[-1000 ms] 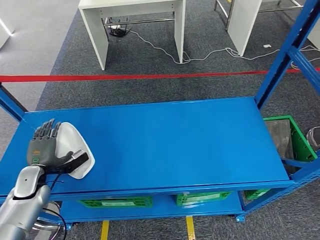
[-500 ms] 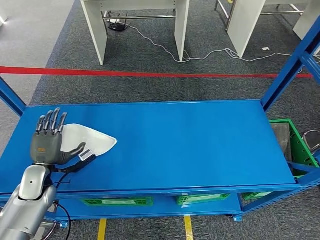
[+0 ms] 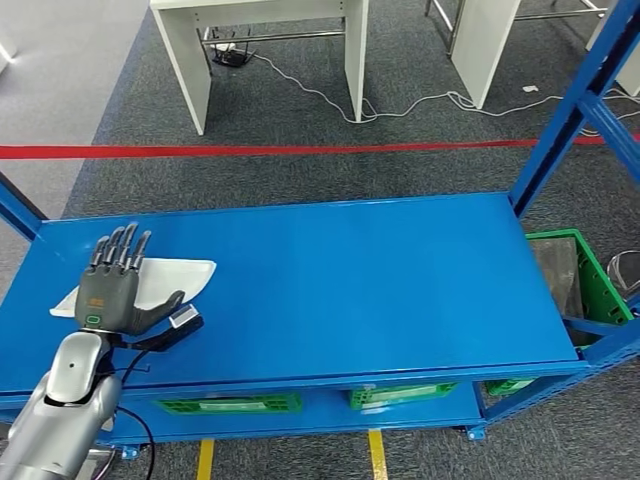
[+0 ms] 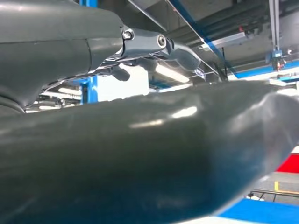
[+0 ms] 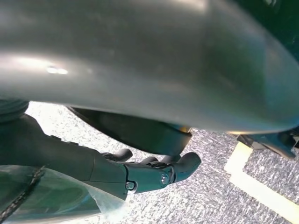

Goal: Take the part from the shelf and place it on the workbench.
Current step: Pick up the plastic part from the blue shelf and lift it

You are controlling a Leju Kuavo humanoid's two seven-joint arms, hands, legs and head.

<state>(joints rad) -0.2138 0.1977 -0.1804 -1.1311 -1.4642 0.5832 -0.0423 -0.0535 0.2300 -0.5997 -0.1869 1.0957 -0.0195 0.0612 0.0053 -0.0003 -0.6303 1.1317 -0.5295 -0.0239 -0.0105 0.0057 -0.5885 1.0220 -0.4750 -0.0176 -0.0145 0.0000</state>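
Observation:
The part [image 3: 170, 277] is a flat white piece. It sits at the left end of the blue shelf [image 3: 362, 280], lying flat. My left hand [image 3: 113, 290] is over it, fingers spread over its top and the thumb [image 3: 162, 307] above its near side. In the left wrist view the thick thumb [image 4: 141, 158] lies close to the lens, and ceiling lights show between it and the fingers [image 4: 159, 44]. My right hand [image 5: 151, 172] hangs over grey carpet, fingers loosely extended and holding nothing.
Blue uprights [image 3: 570, 110] stand at the shelf's right end, with a green crate [image 3: 592, 275] beyond it. Green bins [image 3: 230, 403] sit on the lower level. Past the red floor line [image 3: 302, 152] stand white tables [image 3: 256, 40] and loose cables [image 3: 392, 108].
The part went from lying flat under my left hand to being turned but still flat, its long side now across the shelf. The hand shifted slightly right. The camera view wobbled.

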